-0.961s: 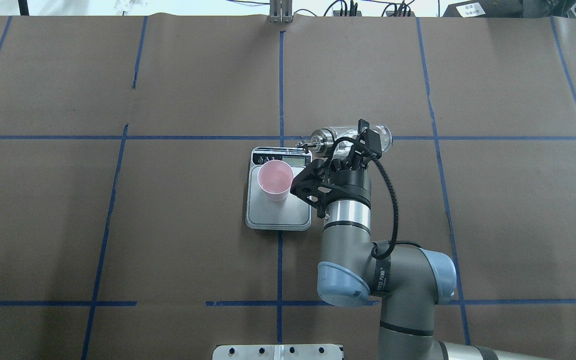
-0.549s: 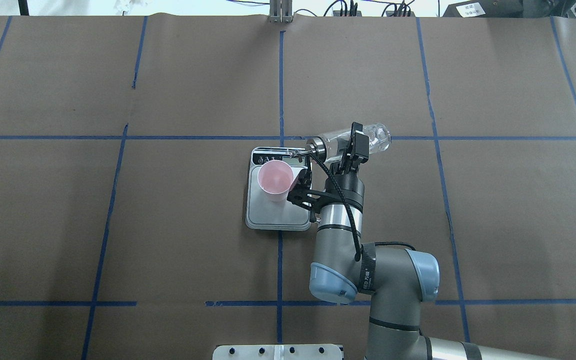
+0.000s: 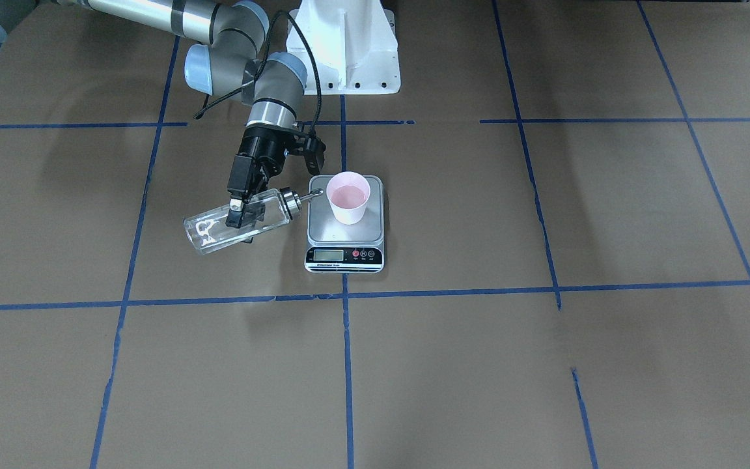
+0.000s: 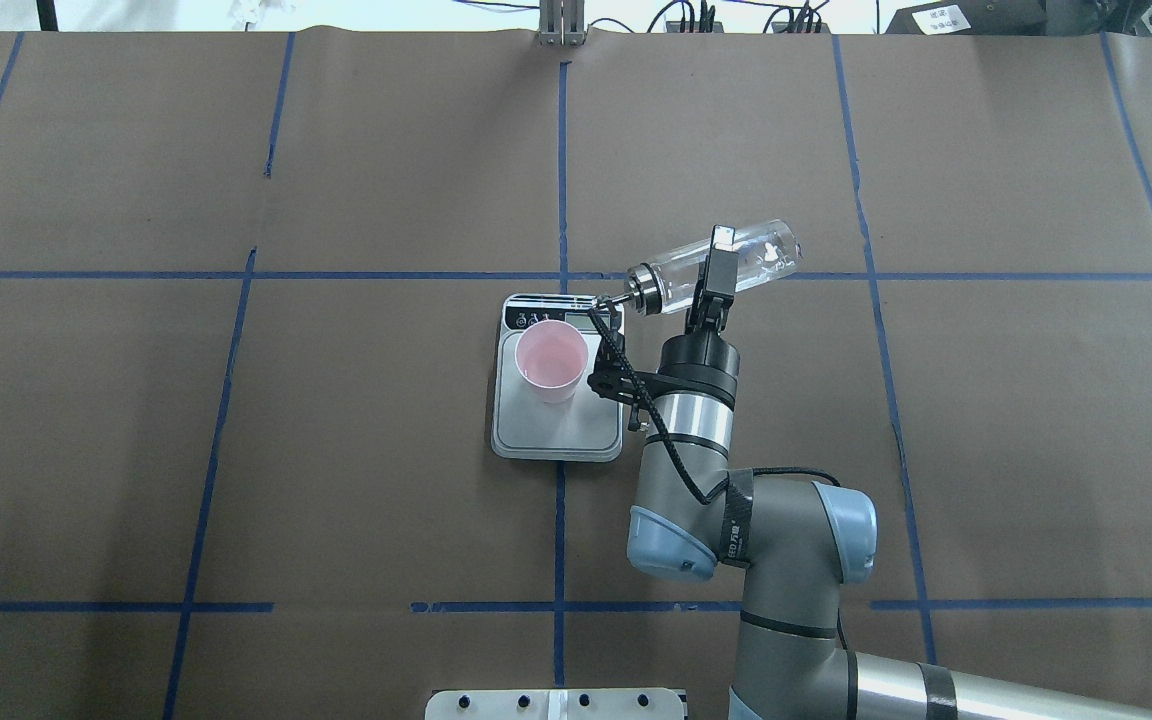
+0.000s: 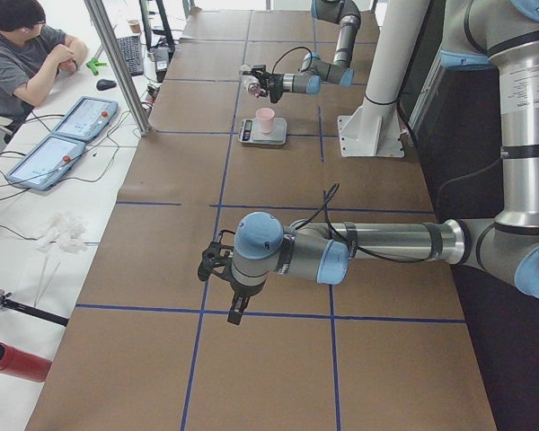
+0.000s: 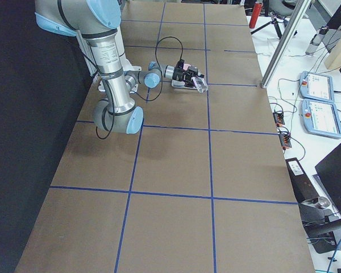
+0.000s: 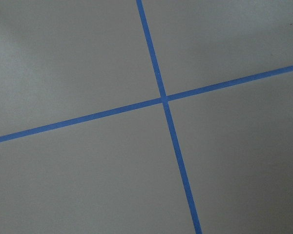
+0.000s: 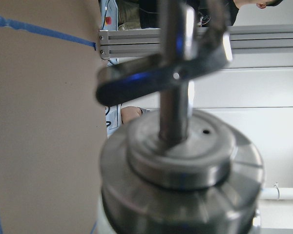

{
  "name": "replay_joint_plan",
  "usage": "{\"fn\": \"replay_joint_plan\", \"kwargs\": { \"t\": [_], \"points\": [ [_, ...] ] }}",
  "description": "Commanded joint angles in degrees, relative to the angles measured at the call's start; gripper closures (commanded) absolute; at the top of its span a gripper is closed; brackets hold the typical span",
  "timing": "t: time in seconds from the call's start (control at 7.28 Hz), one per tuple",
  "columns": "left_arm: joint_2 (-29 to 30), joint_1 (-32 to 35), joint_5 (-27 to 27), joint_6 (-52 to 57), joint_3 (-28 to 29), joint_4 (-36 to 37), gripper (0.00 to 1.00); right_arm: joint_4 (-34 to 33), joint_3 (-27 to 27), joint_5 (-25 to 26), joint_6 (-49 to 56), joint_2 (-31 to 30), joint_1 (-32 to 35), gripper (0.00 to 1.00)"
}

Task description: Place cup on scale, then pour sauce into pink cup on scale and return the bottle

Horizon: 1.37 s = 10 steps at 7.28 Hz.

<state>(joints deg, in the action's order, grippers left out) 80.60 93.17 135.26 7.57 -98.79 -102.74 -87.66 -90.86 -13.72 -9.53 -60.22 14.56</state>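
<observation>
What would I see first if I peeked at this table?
The robot's right tool holds a clear glass bottle with a silver cap, tipped sideways, in the middle of the brown table. Its spout points at a little pink cup standing on a flat silver kitchen scale beside it.

The right gripper point(image 4: 715, 268) has turned at the wrist, and the bottle point(image 4: 761, 252) it holds has turned with it. A second ago the bottle lies flat across the view from above. Now its glass end points farther away from the robot, so it sits slanted. Half a second ago its spout point(image 4: 616, 297) reaches in over the scale point(image 4: 556, 432) toward the cup point(image 4: 551, 362). Now it sits a little back, by the scale's far right corner. The black cable point(image 4: 676, 450) now crosses the wrist instead of looping out to the right.
</observation>
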Motion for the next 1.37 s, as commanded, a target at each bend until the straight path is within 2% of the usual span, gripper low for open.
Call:
{"fn": "replay_joint_plan", "kwargs": {
  "t": [0.0,0.69,1.24],
  "points": [
    [0.00,-0.09,0.01,-0.01,0.00,0.00,0.00,0.03,0.24,2.03,3.20,0.46,-0.05,1.00],
    [0.09,-0.09,0.01,-0.01,0.00,0.00,0.00,0.03,0.33,6.24,6.19,0.81,-1.54,1.00],
    [0.00,-0.18,0.01,0.08,0.09,0.00,0.00,0.12,0.33,6.34,6.28,0.72,-1.81,1.00]
  ]
}}
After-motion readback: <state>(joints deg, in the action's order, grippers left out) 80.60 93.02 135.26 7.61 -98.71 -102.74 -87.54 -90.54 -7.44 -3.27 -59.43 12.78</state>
